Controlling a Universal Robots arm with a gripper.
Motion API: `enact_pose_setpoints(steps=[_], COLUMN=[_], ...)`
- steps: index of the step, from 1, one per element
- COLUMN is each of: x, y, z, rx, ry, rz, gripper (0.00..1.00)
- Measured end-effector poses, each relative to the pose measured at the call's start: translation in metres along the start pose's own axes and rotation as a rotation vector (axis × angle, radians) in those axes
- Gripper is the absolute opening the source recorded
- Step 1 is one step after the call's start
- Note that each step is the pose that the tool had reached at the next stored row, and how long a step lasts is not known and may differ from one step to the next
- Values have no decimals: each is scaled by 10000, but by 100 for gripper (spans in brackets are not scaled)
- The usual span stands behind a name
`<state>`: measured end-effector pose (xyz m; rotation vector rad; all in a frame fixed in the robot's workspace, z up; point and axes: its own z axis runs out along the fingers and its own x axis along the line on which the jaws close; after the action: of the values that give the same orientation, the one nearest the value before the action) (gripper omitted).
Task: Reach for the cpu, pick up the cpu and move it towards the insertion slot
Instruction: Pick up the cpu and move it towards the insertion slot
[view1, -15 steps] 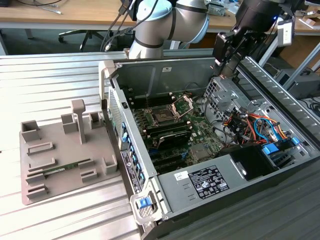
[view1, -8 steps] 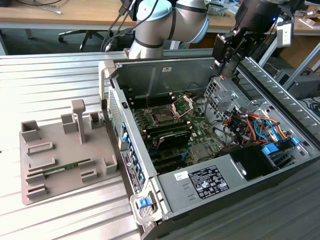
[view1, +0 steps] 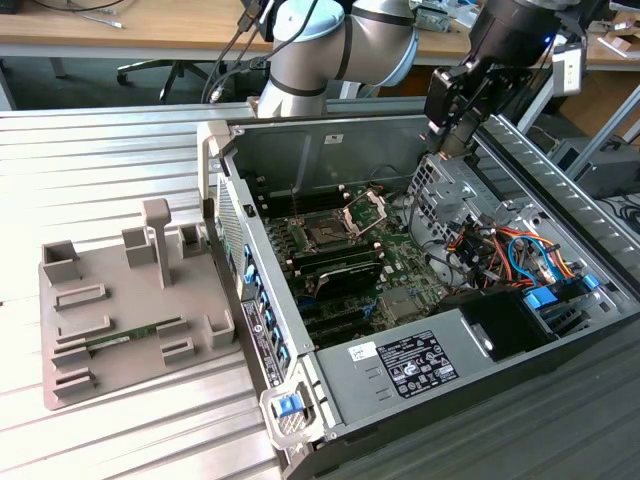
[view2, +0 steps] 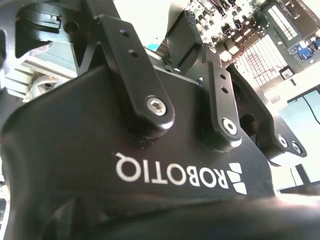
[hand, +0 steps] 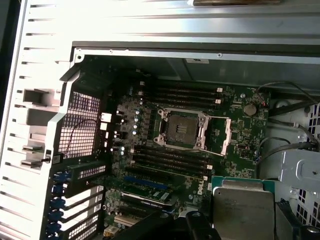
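Exterior view: my gripper (view1: 446, 140) hangs above the open computer case (view1: 330, 130), over its drive cage (view1: 440, 185). A white printed label (view1: 415, 365) marks the power supply. First wrist view: the cpu (hand: 243, 207) lies close to the lens, well apart from the open insertion slot (hand: 181, 129). My grip is closed on it.

Bright daylight washes out the slatted table (view1: 110, 170); computer case (hand: 165, 145) interior dim; second wrist view glares white.
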<state>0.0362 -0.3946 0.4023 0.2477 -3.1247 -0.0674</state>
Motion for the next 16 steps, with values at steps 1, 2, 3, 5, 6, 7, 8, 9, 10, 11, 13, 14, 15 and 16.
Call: enact_pose_setpoints(steps=[1,2,3,5,6,7,8,9,10,11,13,14,15,16], x=[0,0,0,0,0,0,0,0,0,0,0,0,0,0], y=[0,0,0,0,0,0,-1,-1,-1,-1,-1,-1,-1,-1], z=[1,3,5,7,8,10,12,13,14,17,22,24,26,27], rx=[0,0,0,0,0,1,0,0,0,0,0,0,0,0], ry=[0,0,0,0,0,0,0,0,0,0,0,0,0,0], rz=[0,0,0,0,0,0,0,0,0,0,0,0,0,0], gripper=[55,55,55,55,55,55,55,55,55,55,55,55,55,55])
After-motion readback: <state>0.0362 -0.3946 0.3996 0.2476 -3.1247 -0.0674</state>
